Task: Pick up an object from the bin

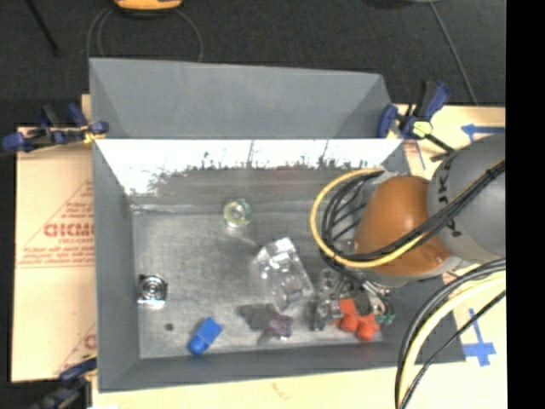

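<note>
Much of the claw (329,305) is hidden under the orange wrist cover (400,224) and cables (328,207); I cannot tell whether it is apart or together. It hangs low at the right front of the bin (115,254), just beside a red block (353,322), with a clear plastic piece (279,269) to its left.

A grey, rounded arm (481,198) wears a glossy orange cover (396,228) at its wrist, looped with black and yellow cables (318,220).

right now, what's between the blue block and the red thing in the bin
In the camera view, a dark purple piece lies between the blue block and the red thing; the gripper also stands there, beside the red thing.
</note>
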Available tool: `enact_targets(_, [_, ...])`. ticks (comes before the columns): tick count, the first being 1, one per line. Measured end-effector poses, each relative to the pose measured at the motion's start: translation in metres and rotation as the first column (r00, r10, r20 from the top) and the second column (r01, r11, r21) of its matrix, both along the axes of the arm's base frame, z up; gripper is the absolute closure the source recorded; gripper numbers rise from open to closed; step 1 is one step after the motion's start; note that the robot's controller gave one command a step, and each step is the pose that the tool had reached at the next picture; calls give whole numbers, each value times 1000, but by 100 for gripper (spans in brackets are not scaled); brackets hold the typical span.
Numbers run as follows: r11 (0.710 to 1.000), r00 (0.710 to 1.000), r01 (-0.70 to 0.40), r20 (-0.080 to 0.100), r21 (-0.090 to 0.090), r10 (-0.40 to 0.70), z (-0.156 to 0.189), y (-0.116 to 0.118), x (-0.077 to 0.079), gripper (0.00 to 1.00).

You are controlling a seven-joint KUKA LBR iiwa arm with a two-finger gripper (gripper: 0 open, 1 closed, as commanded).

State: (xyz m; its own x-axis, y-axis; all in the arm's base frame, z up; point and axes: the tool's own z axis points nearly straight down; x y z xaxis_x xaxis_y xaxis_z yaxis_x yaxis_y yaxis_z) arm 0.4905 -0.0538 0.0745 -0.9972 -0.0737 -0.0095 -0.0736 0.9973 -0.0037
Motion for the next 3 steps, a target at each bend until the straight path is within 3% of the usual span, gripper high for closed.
enact_targets(1, [1000, 1000, 0, -3, 0, 0, -2, 0, -1, 0])
enact_targets(2, [990, 990, -140, 2, 1, 140, -1, -82, 15, 0])
enact_targets(3, [990, 990, -143, 5, -1, 143, 1, -80, 16, 100])
